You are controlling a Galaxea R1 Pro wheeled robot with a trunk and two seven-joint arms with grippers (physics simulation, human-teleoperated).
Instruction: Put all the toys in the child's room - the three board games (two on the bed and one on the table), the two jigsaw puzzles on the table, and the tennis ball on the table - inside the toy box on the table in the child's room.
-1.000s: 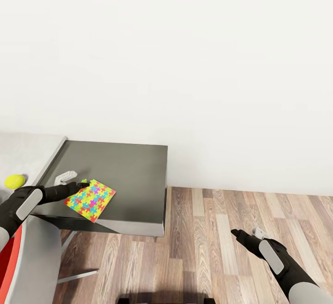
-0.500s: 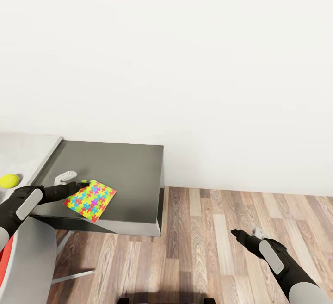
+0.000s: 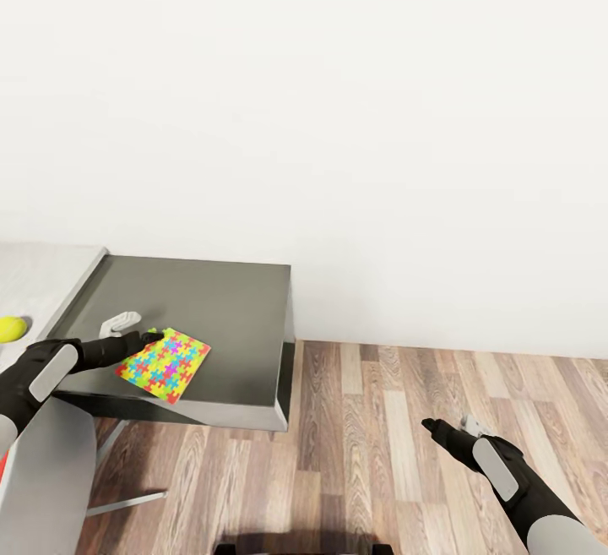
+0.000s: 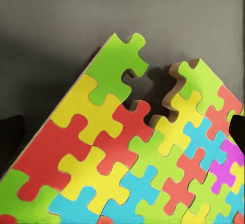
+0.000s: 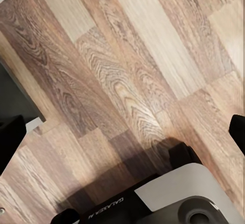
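While left end effector grips jigsaw puzzle | head view – tennis ball | right end effector open – empty

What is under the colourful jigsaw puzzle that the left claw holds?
The dark grey side unit lies under the jigsaw puzzle, held by the left claw. Whether the puzzle touches it, I cannot tell; the surface directly below is covered.

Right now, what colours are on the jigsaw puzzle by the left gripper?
Green, yellow, red, blue and some magenta pieces on the jigsaw puzzle, clearest in the left wrist view.

Readable text: 1 item.
"GALAXEA" in small white letters on the robot base, seen above the wood floor.
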